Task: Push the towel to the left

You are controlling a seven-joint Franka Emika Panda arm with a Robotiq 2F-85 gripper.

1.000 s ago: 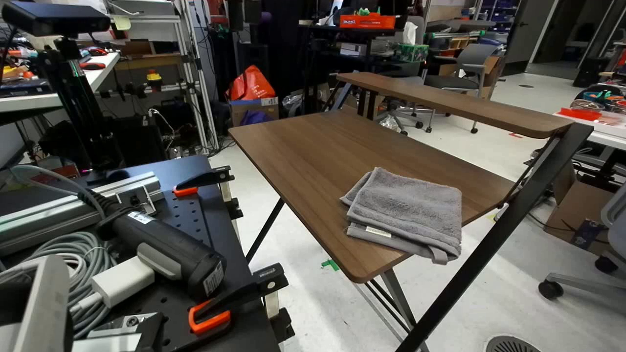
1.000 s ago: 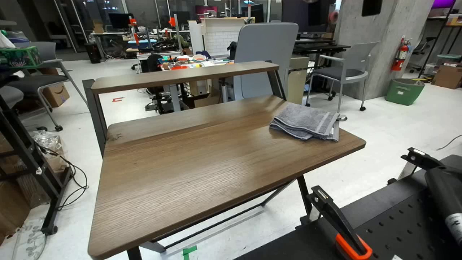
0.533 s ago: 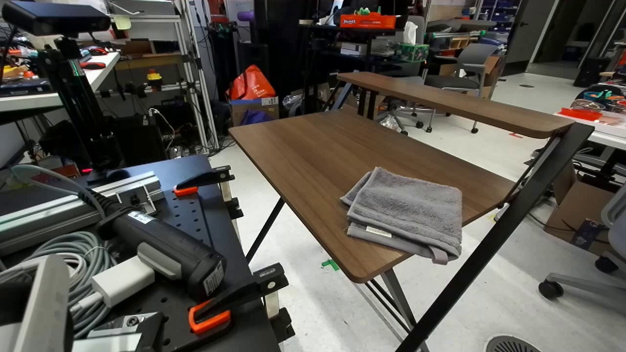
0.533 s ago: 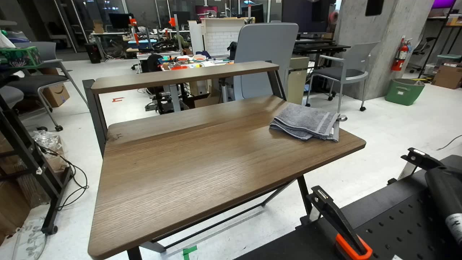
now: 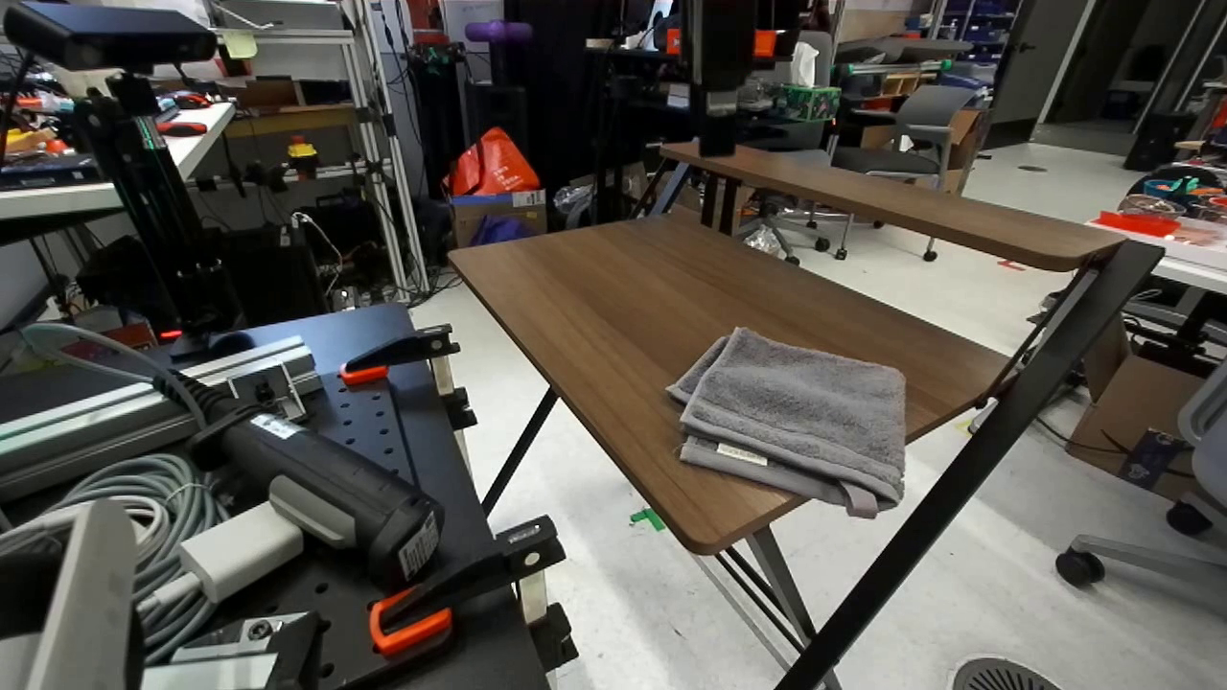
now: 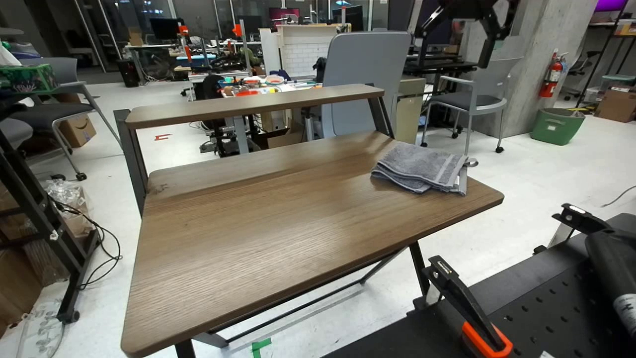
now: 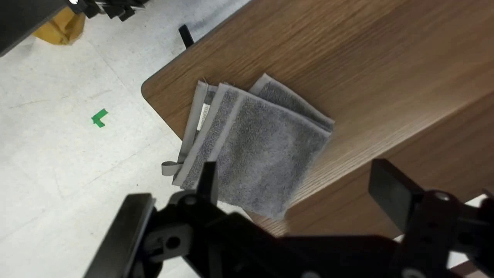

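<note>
Grey towel [image 6: 418, 166] lies folded on brown tabletop [image 6: 238, 238], one corner jutting past the edge. Gripper [image 6: 453, 62] hangs higher up, well apart from the towel, fingers [image 6: 487, 52] spread wide.

And here's the towel [image 6: 420, 166], on the tabletop [image 6: 238, 238], right of centre in an exterior view, one corner out past the edge! The raised shelf [image 6: 253, 105] runs behind it, off to the left. Upper right of the frame, the gripper [image 6: 453, 55] hangs higher, well apart from the towel. Lower right, a clamp [image 6: 466, 301] sits at the edge of the workbench [image 6: 526, 298].
</note>
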